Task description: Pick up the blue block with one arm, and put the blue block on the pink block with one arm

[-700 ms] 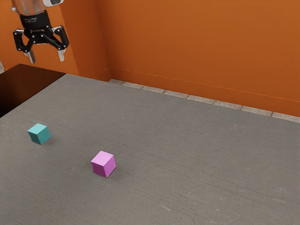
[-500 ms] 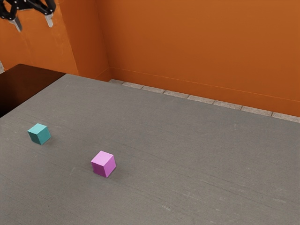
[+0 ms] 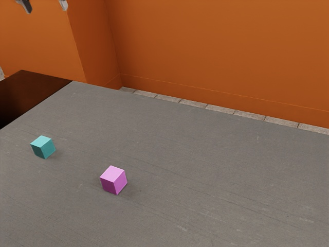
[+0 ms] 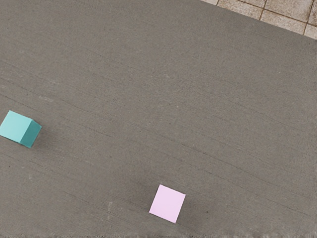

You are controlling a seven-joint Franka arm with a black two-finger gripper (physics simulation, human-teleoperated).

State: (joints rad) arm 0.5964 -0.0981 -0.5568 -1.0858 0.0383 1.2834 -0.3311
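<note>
Two grey fingertips (image 3: 24, 5) of the tool (image 3: 43, 5) poke in at the very top of the exterior view's left. They stand wide apart with nothing but orange wall (image 3: 216, 46) between them, so the tool is spread open and has hold of nothing. Below the tool and toward the exterior view's left edge, a dark glossy surface (image 3: 23, 92) borders the grey table (image 3: 216, 170). The blue block (image 3: 42, 146), closer to teal in shade, rests flat on the table well below the tool and well apart from it, untouched. Farther toward the exterior view's right, and nearer that camera, the pink block (image 3: 113, 179) also sits on the table, still farther from the tool and clearly apart from the blue block, with bare table between the two. Nothing is stacked on it. On past the pink block the table runs on as plain streaked grey, ending at a strip of pale tiles (image 3: 231, 110) along the foot of the wall. From the camera on the hand, both blocks lie far beneath the tool. The blue block (image 4: 20, 129) shows its top and one darker side. The pink block (image 4: 167, 203) shows only its top face, square-on, so it lies more nearly under the hand than the blue one does.
</note>
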